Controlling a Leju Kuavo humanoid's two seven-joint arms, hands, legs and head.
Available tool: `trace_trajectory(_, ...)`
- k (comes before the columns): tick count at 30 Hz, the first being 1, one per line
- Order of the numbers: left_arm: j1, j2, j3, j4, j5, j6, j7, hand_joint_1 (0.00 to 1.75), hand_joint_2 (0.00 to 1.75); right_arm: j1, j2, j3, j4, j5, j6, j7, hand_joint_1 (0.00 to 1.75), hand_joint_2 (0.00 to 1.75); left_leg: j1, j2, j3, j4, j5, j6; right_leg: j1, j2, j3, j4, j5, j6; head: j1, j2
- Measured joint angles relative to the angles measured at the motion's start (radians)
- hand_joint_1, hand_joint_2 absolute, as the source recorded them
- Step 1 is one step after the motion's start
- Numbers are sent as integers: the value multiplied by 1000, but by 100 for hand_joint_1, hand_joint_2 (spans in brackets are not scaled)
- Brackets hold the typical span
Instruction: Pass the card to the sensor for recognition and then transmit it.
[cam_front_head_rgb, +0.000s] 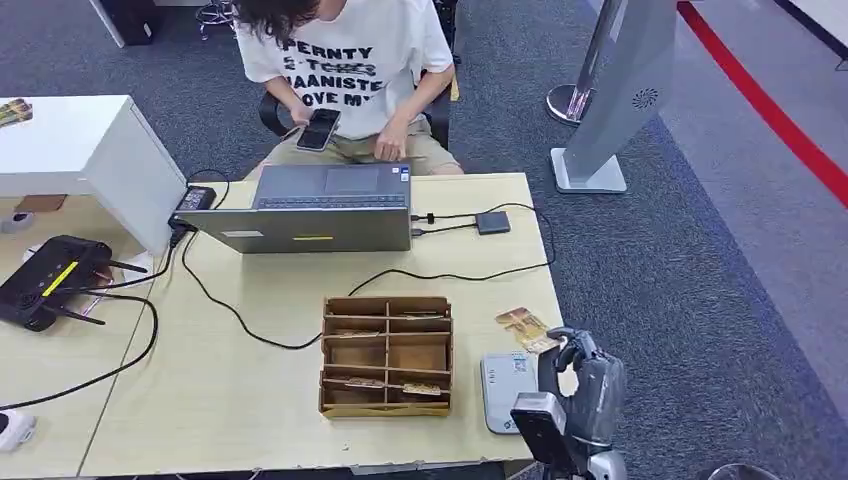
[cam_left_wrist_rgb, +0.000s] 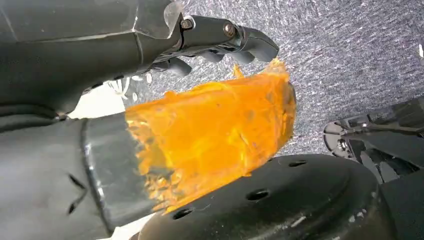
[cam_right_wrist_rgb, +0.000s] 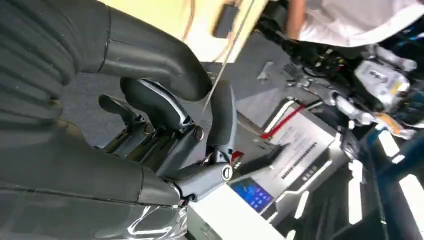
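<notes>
1. The right hand (cam_front_head_rgb: 568, 352) pinches the card (cam_front_head_rgb: 526, 326) edgewise, holding it well above the desk (cam_front_head_rgb: 250, 400), beside the grey sensor (cam_front_head_rgb: 505, 390).
2. Judged step: bringing the card to the sensor for recognition.
3. Next, it should lower the card flat over the sensor's face.
4. The left hand (cam_left_wrist_rgb: 220, 40) hangs over carpet; it is fully open.

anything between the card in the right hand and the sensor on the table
Nothing visible stands in the way. The right hand holds the card up at the table's right end, beside the sensor, which lies flat with bare tabletop around it. The cardboard organizer sits off to the side, clear of that path.
</notes>
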Motion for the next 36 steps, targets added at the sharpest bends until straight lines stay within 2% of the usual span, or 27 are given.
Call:
trace_trajectory(12,-10,2,0,0,-72,-16,0,0,0,-138,-28,127,-67,50,0,41,175,175,0,0,0,0,0,0,0,0,0,0,0,0,0,0)
trace_trajectory(20,-16,5,0,0,-111,-27,0,0,0,-261,-49,232,-47,66,1,122,175,175,0,0,0,0,1,0,0,0,0,0,0,0,0,0)
trace_trajectory(27,-19,6,0,0,-157,-35,2,0,0,-391,-55,312,49,74,1,204,175,175,0,0,0,0,1,0,0,0,0,1,0,0,0,0)
trace_trajectory(36,-21,6,-1,0,-216,-45,10,0,0,-529,-55,345,204,119,1,275,175,175,0,0,0,0,1,-1,0,0,0,1,1,0,-1,0)
